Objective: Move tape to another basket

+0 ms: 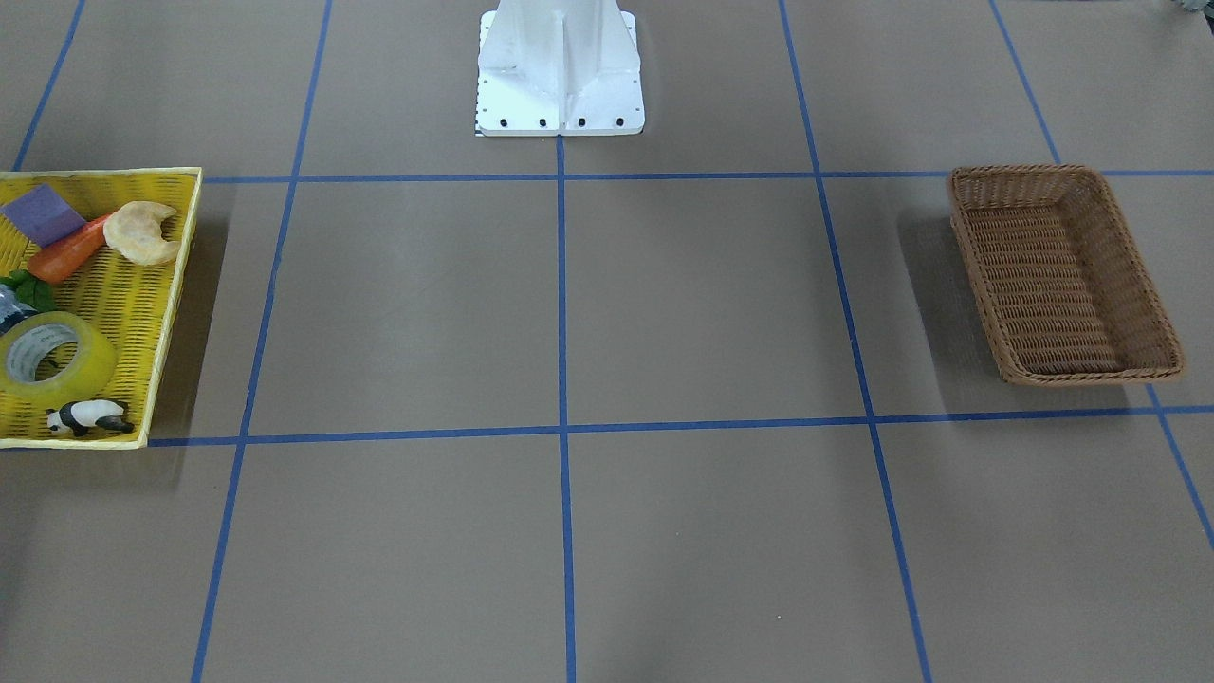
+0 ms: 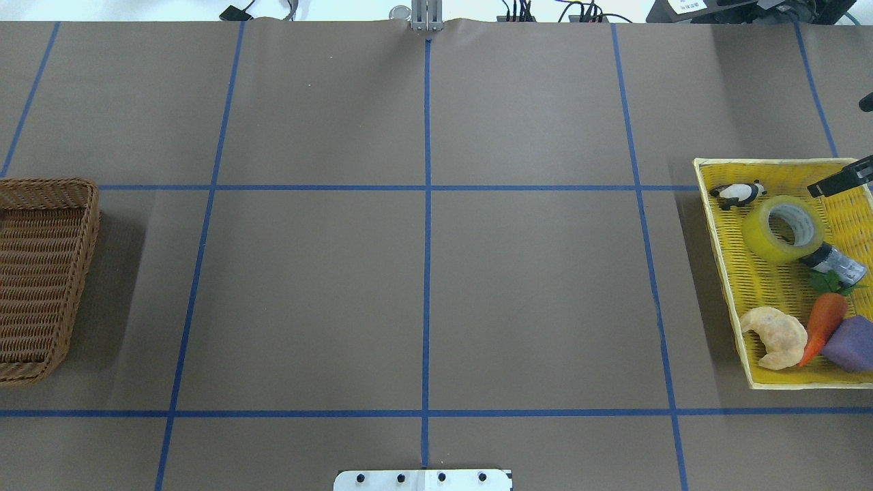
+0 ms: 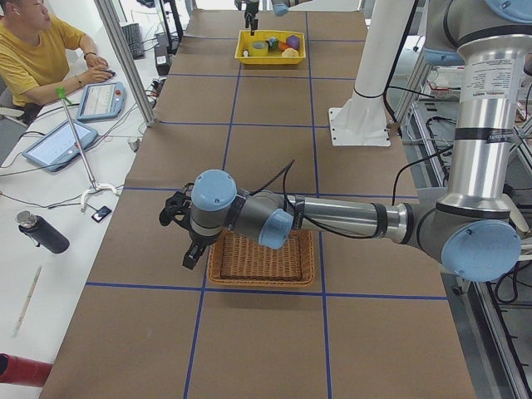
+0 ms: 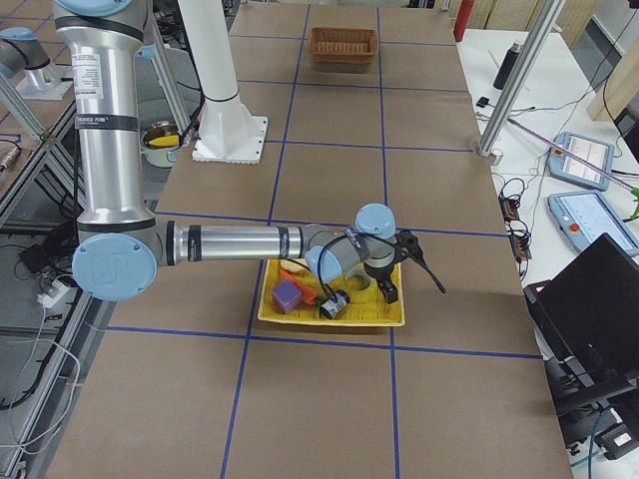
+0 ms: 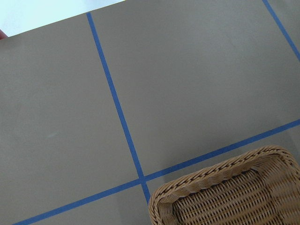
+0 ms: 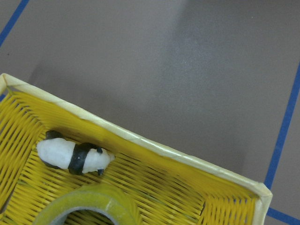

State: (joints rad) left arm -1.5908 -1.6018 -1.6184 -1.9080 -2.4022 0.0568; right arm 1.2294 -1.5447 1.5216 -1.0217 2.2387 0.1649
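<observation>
The tape (image 2: 783,228), a yellow translucent roll with a grey core, lies flat in the yellow tray (image 2: 717,235) at the table's right end. It also shows in the front view (image 1: 52,359) and at the bottom of the right wrist view (image 6: 89,208). The brown wicker basket (image 2: 48,184) stands at the left end and holds nothing; its rim shows in the left wrist view (image 5: 225,171). My right gripper (image 4: 411,284) hovers over the tray's far edge with its fingers (image 2: 840,180) spread, empty. My left gripper (image 3: 179,233) hangs beside the basket's outer side; it is open.
In the tray with the tape are a toy panda (image 2: 738,194), a dark round item (image 2: 833,262), a carrot (image 2: 824,322), a croissant (image 2: 774,337) and a purple block (image 2: 851,344). The white robot base (image 1: 560,71) stands mid-table. An operator (image 3: 37,50) sits beside the table.
</observation>
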